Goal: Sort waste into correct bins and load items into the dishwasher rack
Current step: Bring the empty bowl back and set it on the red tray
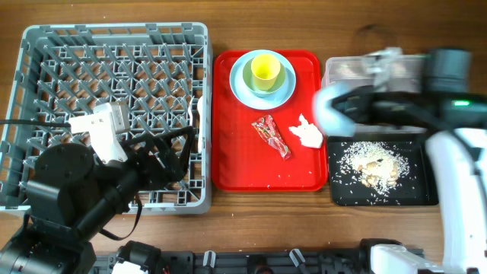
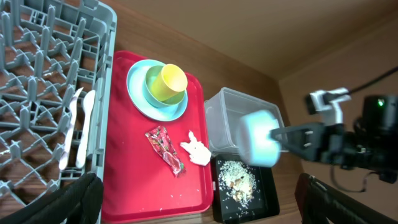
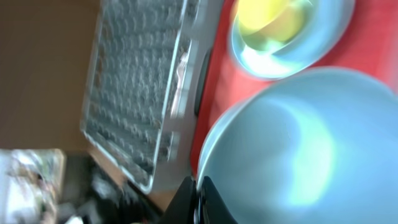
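Right hand (image 3: 199, 194) is gripping a pale blue bowl (image 1: 332, 106) by its rim, holding it in the air over the right edge of the red tray (image 1: 228, 171), near the tub (image 1: 346, 70). The bowl is blurring in all views. Left hand (image 1: 185, 154) is hovering over the rack's (image 1: 46, 46) front right part, jaws spread wide, holding nothing. Fork (image 2: 69, 134) and spoon (image 2: 86, 127) are lying in the rack by its right wall. Cup (image 1: 265, 71) is sitting in another bowl (image 2: 153, 90) on the plate (image 1: 239, 87) at the red tray's back. Wrapper (image 1: 272, 137) and napkin (image 1: 308, 133) are lying mid-tray, near each other. Scraps (image 1: 373, 164) are lying in the black tray (image 1: 342, 194) on the bench (image 1: 289, 228).
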Controlling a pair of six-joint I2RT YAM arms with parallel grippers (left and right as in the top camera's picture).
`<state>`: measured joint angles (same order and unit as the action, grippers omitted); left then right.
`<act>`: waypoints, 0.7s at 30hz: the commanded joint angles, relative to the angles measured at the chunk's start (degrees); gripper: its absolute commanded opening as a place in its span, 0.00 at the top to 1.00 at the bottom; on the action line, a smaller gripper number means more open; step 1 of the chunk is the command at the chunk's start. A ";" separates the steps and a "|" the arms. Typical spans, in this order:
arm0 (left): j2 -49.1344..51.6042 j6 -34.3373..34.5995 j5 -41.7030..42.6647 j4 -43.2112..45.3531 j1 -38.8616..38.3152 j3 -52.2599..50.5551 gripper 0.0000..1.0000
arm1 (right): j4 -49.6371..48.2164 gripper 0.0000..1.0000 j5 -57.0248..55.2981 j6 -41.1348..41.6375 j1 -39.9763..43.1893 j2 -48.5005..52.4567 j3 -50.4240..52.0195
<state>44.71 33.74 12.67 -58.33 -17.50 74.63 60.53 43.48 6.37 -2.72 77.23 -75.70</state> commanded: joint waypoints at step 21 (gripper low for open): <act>-0.09 -0.26 -0.57 0.15 0.31 0.07 0.00 | -13.42 0.68 -34.05 15.50 -47.39 25.59 -0.59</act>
<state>44.73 33.74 12.67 -58.30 -17.50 74.63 48.12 7.11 25.74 -50.22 102.76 -75.70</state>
